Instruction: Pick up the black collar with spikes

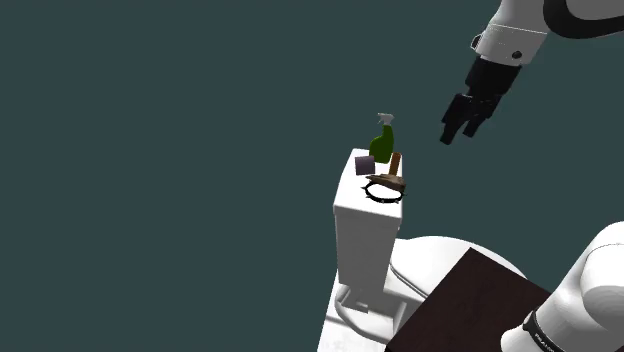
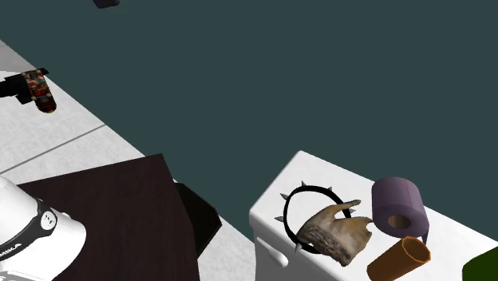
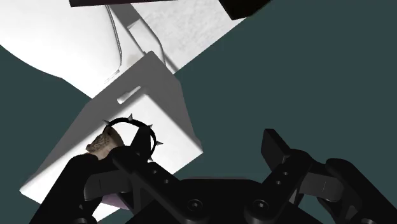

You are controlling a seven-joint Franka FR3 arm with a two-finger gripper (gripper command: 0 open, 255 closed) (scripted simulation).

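The black collar with spikes [image 1: 384, 200] lies flat as a ring on the lid of a white toilet tank [image 1: 360, 230], at the end nearest the stand. In the second exterior view the collar [image 2: 315, 188] touches a tan, hand-shaped thing [image 2: 339, 231] that overlaps its near right side. My gripper [image 1: 455, 130] hangs in the air well above the tank, toward the shoulder view's right, apart from everything. In the wrist view the gripper [image 3: 203, 153] is open with nothing between its fingers, and the collar [image 3: 135, 122] sits beyond the left finger [image 3: 127, 162].
Also on the tank lid are a purple roll [image 2: 397, 206], an orange-brown tube [image 2: 399, 259] and a green spray bottle [image 1: 382, 140]. The dark brown stand [image 1: 470, 300] is beside the toilet bowl [image 3: 57, 38]. A dark teal wall lies behind.
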